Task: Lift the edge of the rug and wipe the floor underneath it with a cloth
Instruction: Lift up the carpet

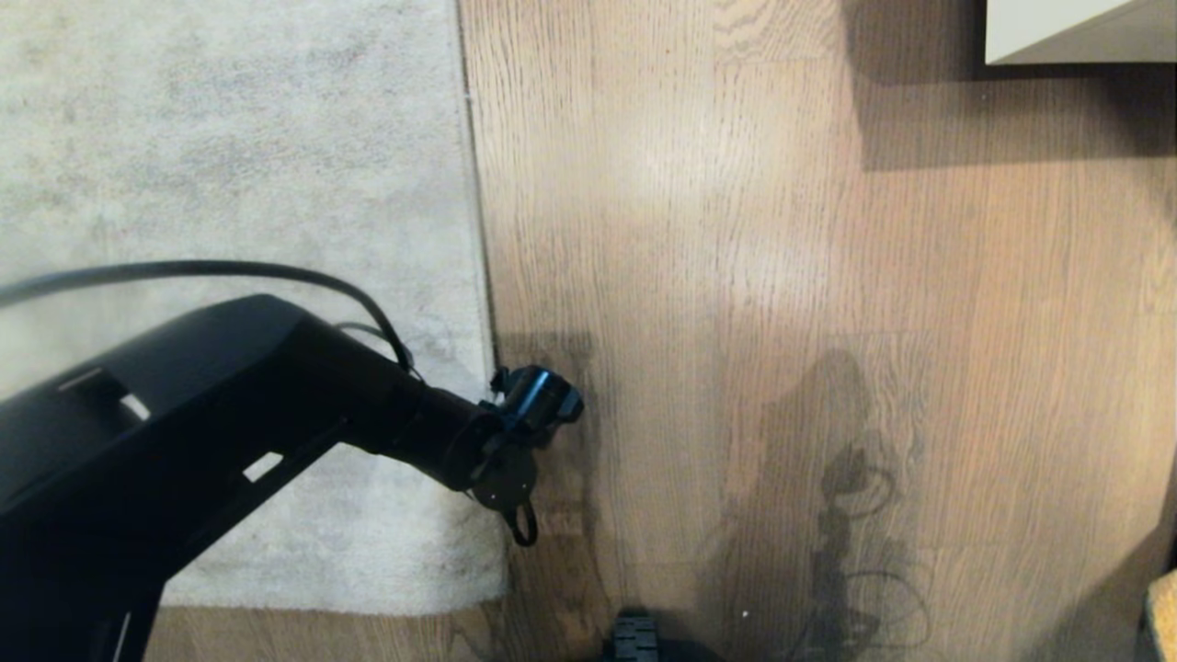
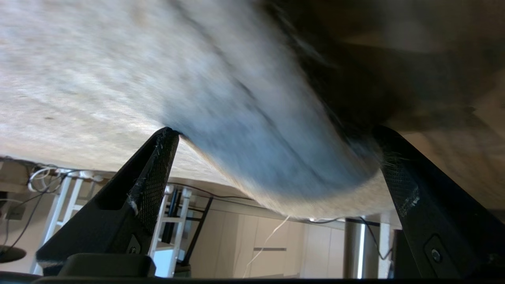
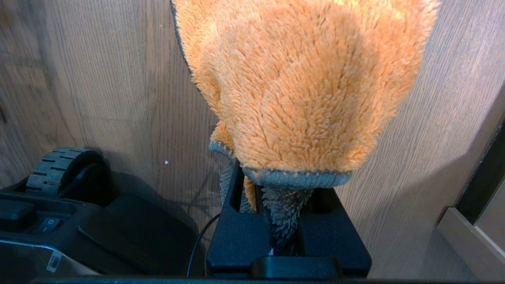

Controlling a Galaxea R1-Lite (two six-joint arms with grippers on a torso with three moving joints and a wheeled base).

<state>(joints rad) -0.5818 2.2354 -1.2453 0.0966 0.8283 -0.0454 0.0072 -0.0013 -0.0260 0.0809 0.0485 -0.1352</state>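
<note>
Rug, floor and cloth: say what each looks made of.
Rug: short-pile woven textile, pale mottled grey, matte. Floor: wood-grain planks, wood or laminate, slightly glossy from the light patch. Cloth: fluffy orange microfibre-like pile with a grey stitched hem.

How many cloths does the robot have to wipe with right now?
1: the orange cloth, clamped in the right claw and hanging over the floor beside the robot's base. The head view shows none; more could lie outside the frames.
</note>
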